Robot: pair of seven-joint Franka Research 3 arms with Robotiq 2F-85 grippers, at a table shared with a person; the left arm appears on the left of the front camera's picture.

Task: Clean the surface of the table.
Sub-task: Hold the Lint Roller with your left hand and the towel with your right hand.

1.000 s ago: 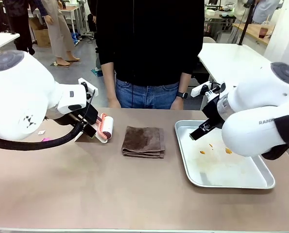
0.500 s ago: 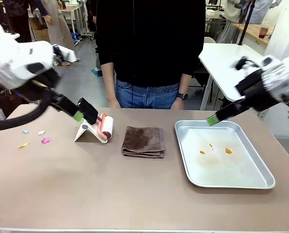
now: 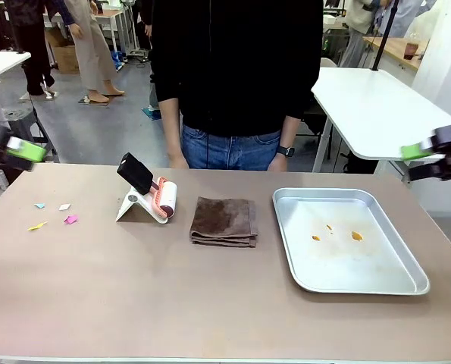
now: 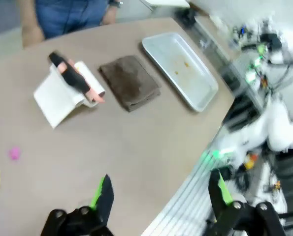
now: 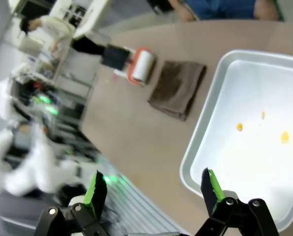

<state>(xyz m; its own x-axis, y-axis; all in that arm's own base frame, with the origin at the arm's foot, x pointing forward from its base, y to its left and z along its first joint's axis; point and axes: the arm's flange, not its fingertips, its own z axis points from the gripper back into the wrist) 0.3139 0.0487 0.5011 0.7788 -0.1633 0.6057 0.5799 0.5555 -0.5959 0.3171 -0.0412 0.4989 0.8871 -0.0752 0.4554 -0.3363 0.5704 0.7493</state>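
The beige-brown table [image 3: 134,288] carries several small coloured paper scraps [image 3: 54,214] near its left end. My left gripper [image 3: 20,150] hangs at the far left edge, above and behind the scraps. In the left wrist view it [image 4: 162,194] stands open and empty high over the table [image 4: 136,147], with the scraps [image 4: 14,153] below to the left. At the far right my right gripper [image 3: 418,161] is raised beyond the table's end. It [image 5: 153,189] is open and empty, looking down on the table [image 5: 136,128].
A lint roller on a white stand [image 3: 149,199] sits left of centre, with a folded brown cloth [image 3: 223,221] beside it. A silver tray [image 3: 392,284] with orange spots lies at the right. A person [image 3: 233,76] stands at the far edge.
Both arms have swung up and outward from over the table's middle to its left and right ends. Both grippers stayed open. Nothing on the table moved.
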